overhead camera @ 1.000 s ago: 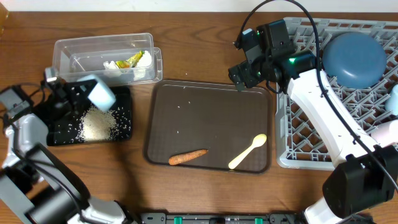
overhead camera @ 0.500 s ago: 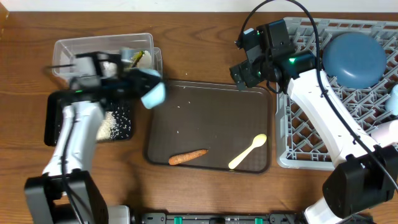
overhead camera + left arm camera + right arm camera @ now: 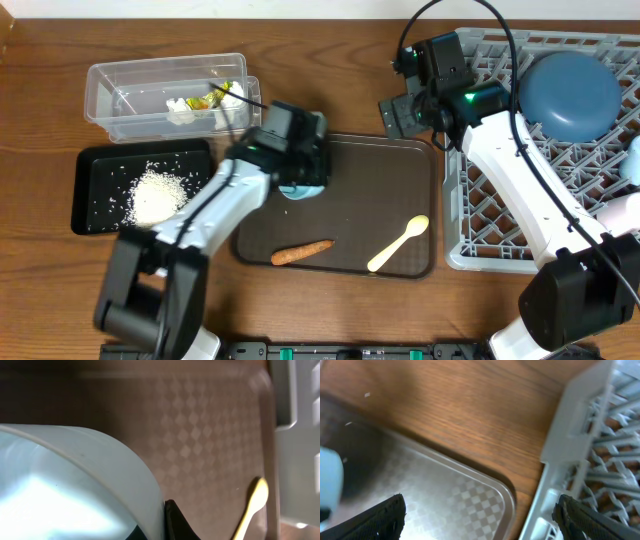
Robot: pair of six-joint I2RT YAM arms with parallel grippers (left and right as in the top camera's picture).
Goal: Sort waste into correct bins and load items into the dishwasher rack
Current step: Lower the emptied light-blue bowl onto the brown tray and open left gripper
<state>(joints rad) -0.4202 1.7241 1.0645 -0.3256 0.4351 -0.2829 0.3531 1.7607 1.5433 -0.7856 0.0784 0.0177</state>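
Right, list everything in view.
tub: 1, clear, top left
tissue: some, white, in tub
wrapper scrap: 1, yellow-green, in tub
black tray: 1, black, left
rice: one heap, white, in black tray
serving tray: 1, brown, centre
carrot: 1, orange, on serving tray
spoon: 1, cream, on serving tray
bowl: 1, light blue, in left gripper
rack: 1, grey, right
plate: 1, dark blue, in rack
left gripper: shut on bowl
right gripper: open, beside rack
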